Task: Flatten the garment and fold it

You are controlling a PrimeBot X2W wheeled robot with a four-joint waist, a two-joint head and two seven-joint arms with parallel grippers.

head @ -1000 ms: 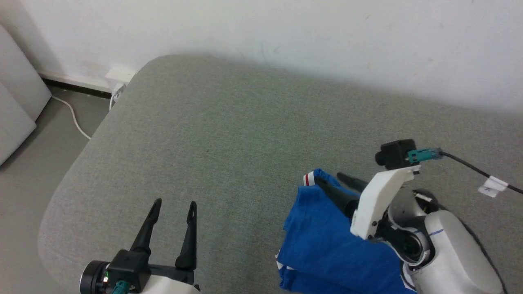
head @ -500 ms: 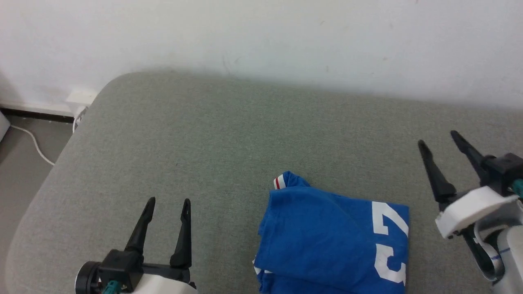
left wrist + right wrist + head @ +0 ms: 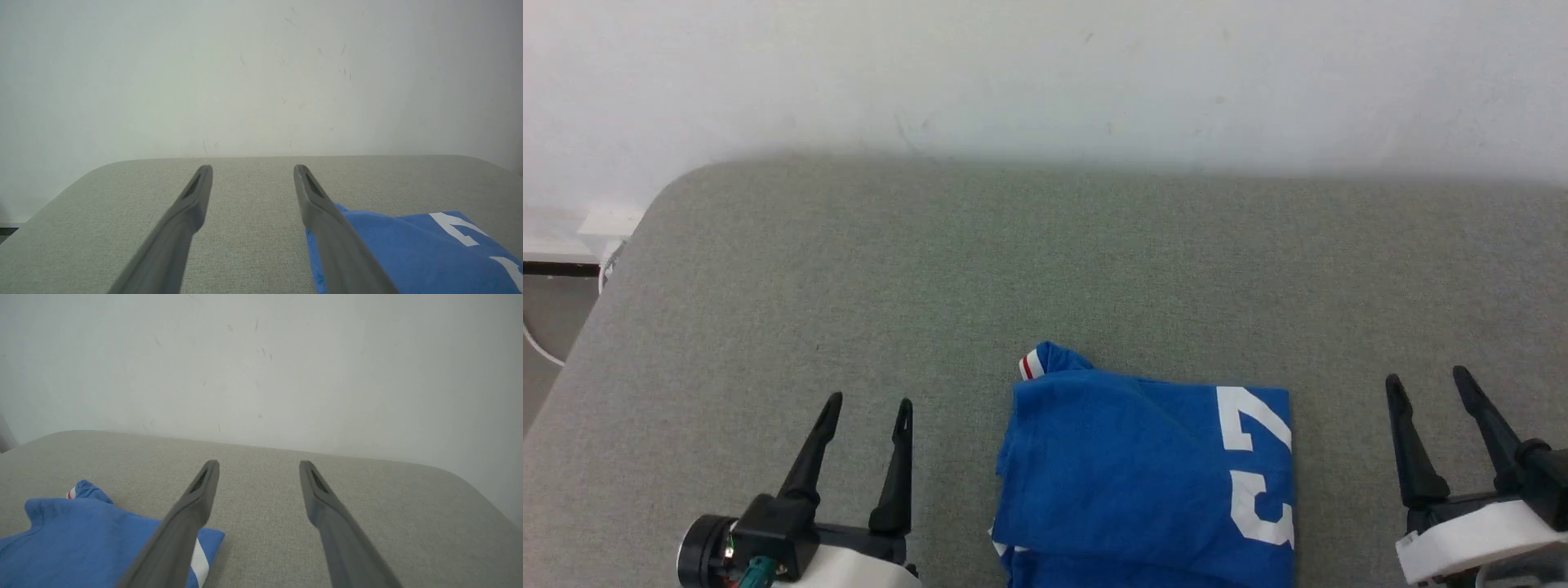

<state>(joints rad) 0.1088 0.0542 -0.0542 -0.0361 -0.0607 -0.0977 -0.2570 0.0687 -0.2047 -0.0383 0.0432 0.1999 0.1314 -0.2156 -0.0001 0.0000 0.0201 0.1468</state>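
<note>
Grey padded surface (image 3: pixel 1045 269), pale wall along its 12 o'clock side.

The garment (image 3: pixel 1127 482) lies at 6 o'clock on the surface, between the two grippers and touching neither. It is a compact blue multi-layer packet. Top and right edges square. Left edge a little rumpled, with lower layers showing at 7 o'clock.

Judgement: folding is essentially complete; at most a tidy-up remains.

Long axis probably on the 12–6 line, but the near end is cut off by the frame.

Left gripper (image 3: pixel 870 401) at 7 o'clock, fingers apart, empty, pointing to 12.

Right gripper (image 3: pixel 1426 376) at 4 o'clock, fingers apart, empty.

White numerals (image 3: pixel 1258 465) lie sideways along the packet's 3 o'clock edge.

Red-striped trim tab (image 3: pixel 1031 366) pokes out at the 11 o'clock corner.
</note>
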